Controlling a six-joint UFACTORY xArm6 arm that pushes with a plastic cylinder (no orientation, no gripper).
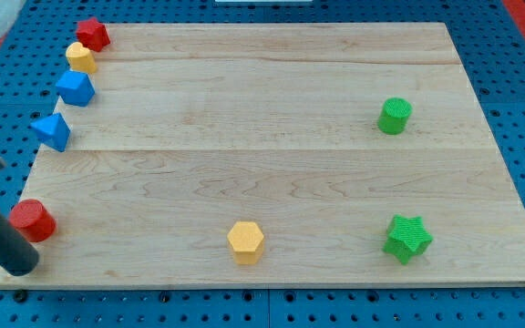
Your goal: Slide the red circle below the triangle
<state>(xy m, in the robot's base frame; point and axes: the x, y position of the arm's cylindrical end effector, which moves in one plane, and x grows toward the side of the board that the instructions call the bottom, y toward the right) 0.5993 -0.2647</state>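
The red circle (32,220) lies near the board's left edge, low in the view. The blue triangle (53,131) sits above it, also by the left edge. My tip (22,264) is at the board's bottom-left corner, just below and slightly left of the red circle, close to it or touching it. The dark rod slants up to the view's left edge.
Up the left edge stand a blue cube (77,88), a yellow block (81,57) and a red block (92,34). A yellow hexagon (245,242) lies at bottom centre. A green cylinder (394,116) and a green star (407,239) are on the right.
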